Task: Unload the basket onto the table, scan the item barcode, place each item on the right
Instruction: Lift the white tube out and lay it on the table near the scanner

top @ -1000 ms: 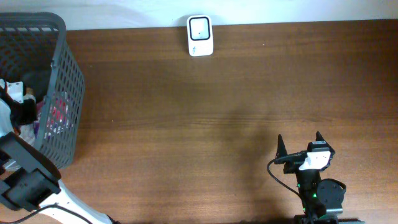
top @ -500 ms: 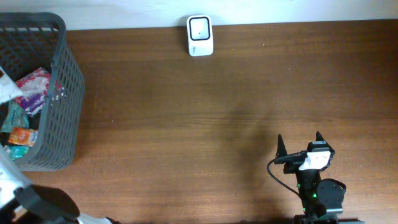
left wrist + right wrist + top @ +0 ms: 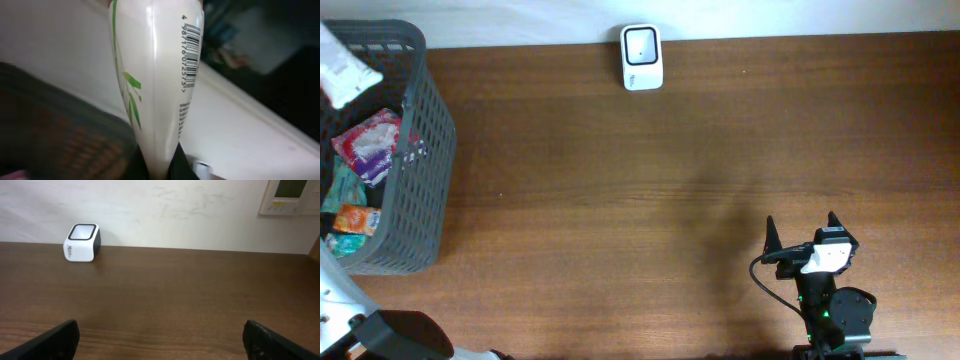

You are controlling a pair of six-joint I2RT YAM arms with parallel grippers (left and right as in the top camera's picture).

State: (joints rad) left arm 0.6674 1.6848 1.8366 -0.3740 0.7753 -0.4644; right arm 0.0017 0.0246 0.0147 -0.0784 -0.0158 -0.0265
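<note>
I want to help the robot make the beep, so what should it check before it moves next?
1. Left pincer shut on the white tube: ok.
2. Barcode showing on the tube, not crumpled: ok.
3. Tube raised above the basket rim: ok, it covers the rim's far corner in the overhead view.
4. Scanner in place at the far table edge, nothing on it: ok.
5. Barcode facing the scanner: not ok, the tube is over by the basket, far from it.
6. Right pincer open and away from the path, near the front edge: ok.
</note>
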